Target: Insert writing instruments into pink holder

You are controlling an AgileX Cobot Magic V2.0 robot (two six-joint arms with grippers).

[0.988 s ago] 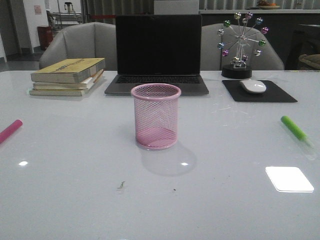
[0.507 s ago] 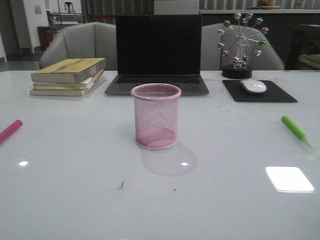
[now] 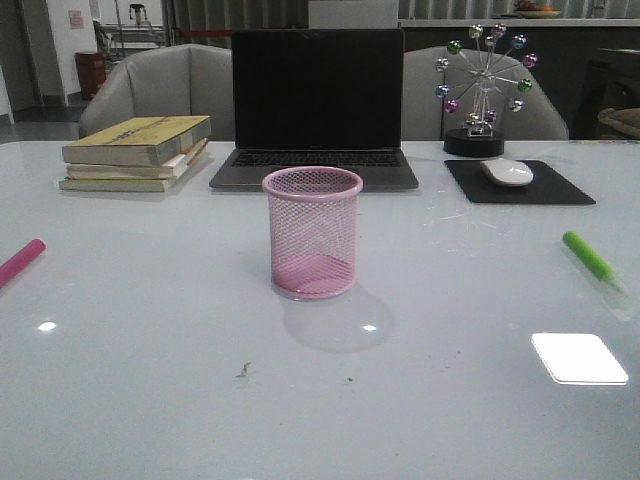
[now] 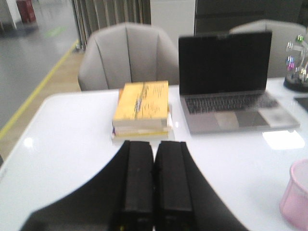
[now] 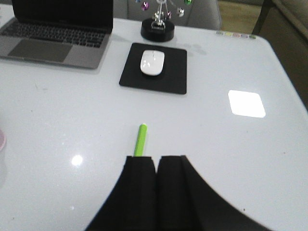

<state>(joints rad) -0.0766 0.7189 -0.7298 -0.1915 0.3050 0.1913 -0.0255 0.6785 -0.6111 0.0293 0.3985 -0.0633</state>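
The pink holder [image 3: 312,232] stands upright and empty at the middle of the table; its rim also shows at the edge of the left wrist view [image 4: 296,197]. A pink pen [image 3: 20,262] lies at the table's left edge. A green pen [image 3: 588,256] lies at the right side, whitish end toward the front. In the right wrist view the green pen [image 5: 140,139] lies on the table past the fingertips, partly hidden behind them. My right gripper [image 5: 156,158] is shut and empty. My left gripper [image 4: 154,143] is shut and empty. Neither gripper shows in the front view.
A stack of books [image 3: 135,152] sits back left, an open laptop [image 3: 316,110] stands behind the holder, and a mouse [image 3: 506,172] on a black pad [image 3: 560,187] lies back right beside a ball ornament [image 3: 482,90]. Chairs stand behind the table.
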